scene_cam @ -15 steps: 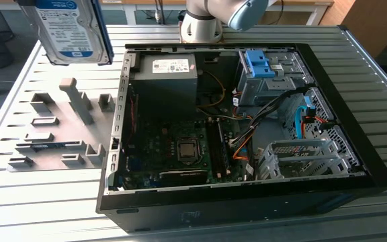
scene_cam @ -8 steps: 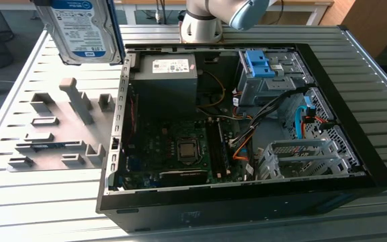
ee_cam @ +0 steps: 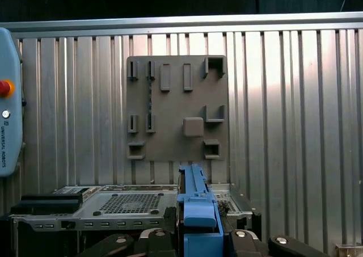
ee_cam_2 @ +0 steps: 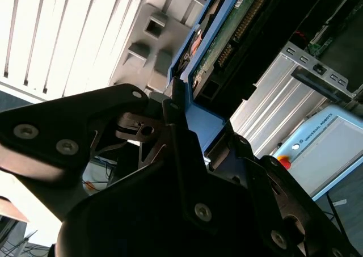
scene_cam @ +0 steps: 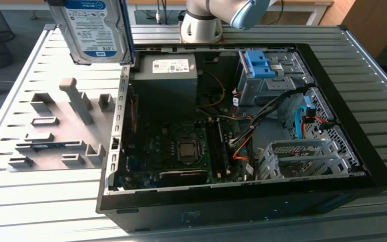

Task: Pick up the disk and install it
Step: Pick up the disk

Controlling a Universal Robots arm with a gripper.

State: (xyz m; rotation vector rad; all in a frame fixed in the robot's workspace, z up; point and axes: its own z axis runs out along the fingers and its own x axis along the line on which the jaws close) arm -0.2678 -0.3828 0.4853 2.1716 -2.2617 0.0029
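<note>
case [scene_cam: 247, 212] open above — cables [scene_cam: 274, 106], drive cage [scene_cam: 301, 156] crowd exterior view's right

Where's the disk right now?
The disk is held off the table by the gripper, at the exterior view's upper left, just left of the open computer case and beyond the grey fixture plate.

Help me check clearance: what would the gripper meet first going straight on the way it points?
Likely the computer case's wall, beside the grey fixture plate: in the first wrist view the gripper, shut on the disk, points at that border. Depth is unclear; it could be the plate.
</note>
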